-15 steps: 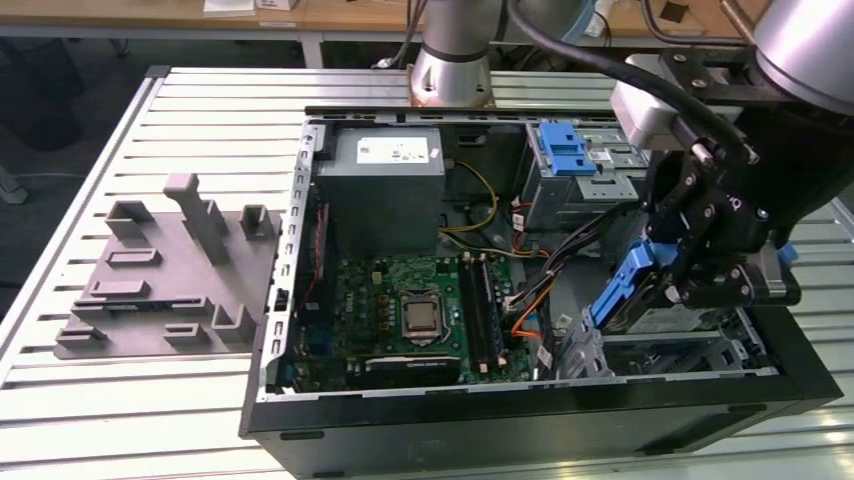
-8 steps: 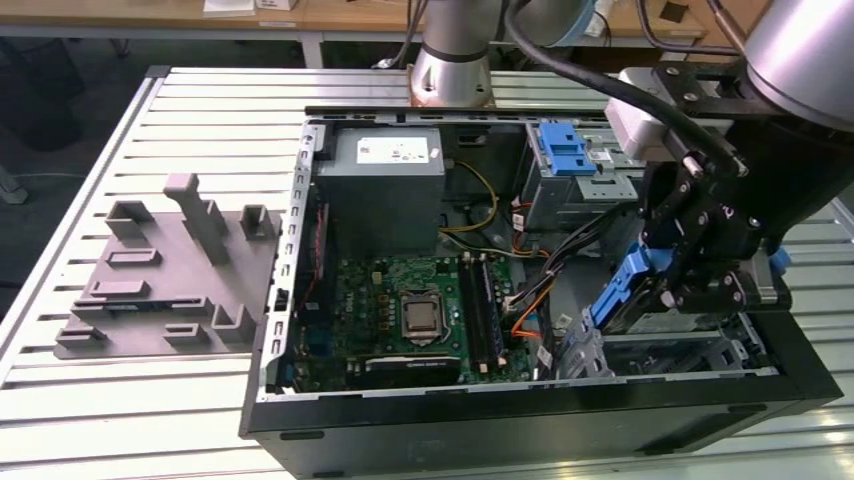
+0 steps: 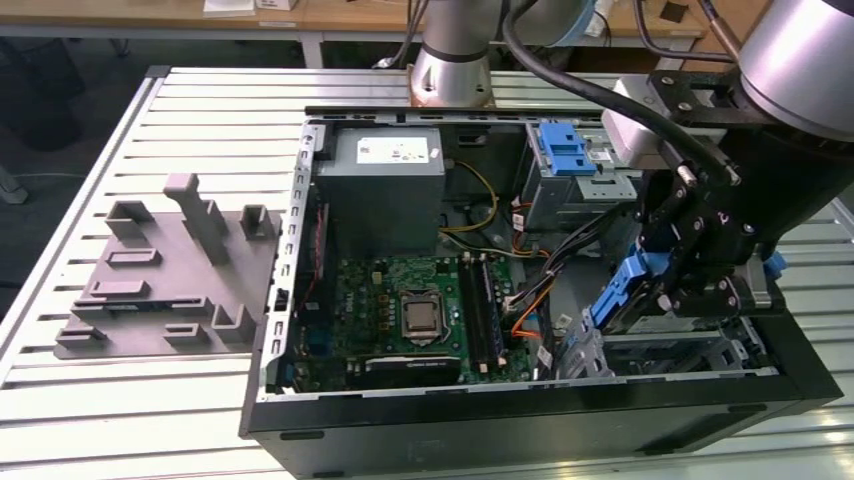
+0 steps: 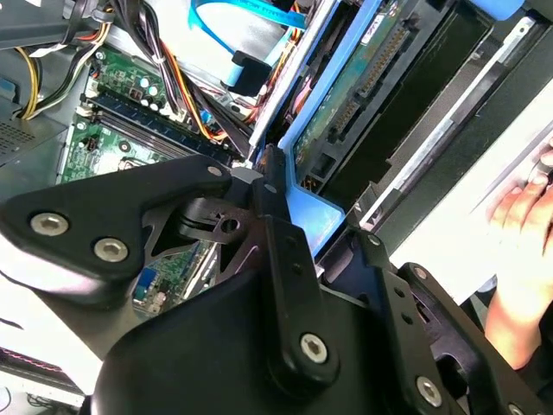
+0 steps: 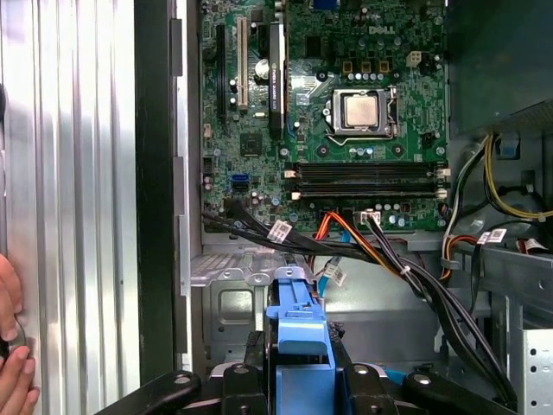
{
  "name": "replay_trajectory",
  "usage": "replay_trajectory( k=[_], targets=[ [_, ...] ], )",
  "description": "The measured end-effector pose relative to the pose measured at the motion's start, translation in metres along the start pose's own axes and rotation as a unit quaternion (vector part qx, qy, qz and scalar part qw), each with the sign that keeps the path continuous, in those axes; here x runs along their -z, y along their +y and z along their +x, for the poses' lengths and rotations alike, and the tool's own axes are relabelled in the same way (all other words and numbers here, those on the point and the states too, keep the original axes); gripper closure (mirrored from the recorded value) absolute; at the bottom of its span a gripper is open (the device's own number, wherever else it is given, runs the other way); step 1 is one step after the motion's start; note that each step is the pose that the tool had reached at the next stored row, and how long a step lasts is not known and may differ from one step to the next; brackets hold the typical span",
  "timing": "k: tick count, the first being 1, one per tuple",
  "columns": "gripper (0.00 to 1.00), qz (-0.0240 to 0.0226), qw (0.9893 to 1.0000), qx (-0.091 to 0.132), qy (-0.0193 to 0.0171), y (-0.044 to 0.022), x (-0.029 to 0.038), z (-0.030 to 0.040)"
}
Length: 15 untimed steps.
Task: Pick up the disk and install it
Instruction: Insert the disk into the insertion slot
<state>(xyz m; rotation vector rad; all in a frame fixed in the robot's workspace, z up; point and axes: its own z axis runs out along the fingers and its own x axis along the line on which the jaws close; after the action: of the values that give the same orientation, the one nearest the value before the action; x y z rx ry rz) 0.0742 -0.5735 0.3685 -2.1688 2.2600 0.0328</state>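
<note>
Pincer (image 5: 298,373) clamping disk (image 5: 296,316), over PC case (image 3: 534,420)

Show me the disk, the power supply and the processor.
disk (image 3: 618,298): exterior view, on its blue rail.
power supply (image 3: 387,205): exterior view, on its grey side panel.
processor (image 5: 361,110): first wrist view, on its metal lid.

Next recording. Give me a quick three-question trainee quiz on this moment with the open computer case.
1. True or false: the claw is shut on the disk.
2. Where is the grey fixture plate relative to the computer case? A inside it; B outside it, at the exterior view's left; C on top of it.
3. Fill in: the processor sits on the green ___.
Key: 1 true; 2 B; 3 motherboard.
</note>
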Motion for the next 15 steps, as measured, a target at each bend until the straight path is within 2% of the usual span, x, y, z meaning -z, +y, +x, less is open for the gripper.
replay_trajectory(
  k=[4,5,6,7,12,13,15],
  targets=[
    [0.62,0.0000,1.0000,0.000,0.0000,0.0000,-0.0001,0.0000],
    [0.57,0.0000,1.0000,0.000,0.0000,0.0000,-0.0001,0.0000],
    [0.57,0.0000,1.0000,0.000,0.0001,0.0000,-0.0003,0.0000],
    [0.50,0.0000,1.0000,0.000,-0.0001,0.0000,-0.0010,0.0000],
    [0.50,0.0000,1.0000,0.000,0.0000,-0.0001,-0.0098,0.0002],
    [0.52,0.0000,1.0000,0.000,0.0000,-0.0001,-0.0116,0.0002],
    [0.64,0.0000,1.0000,0.000,0.0000,-0.0001,-0.0143,0.0003]
  ],
)
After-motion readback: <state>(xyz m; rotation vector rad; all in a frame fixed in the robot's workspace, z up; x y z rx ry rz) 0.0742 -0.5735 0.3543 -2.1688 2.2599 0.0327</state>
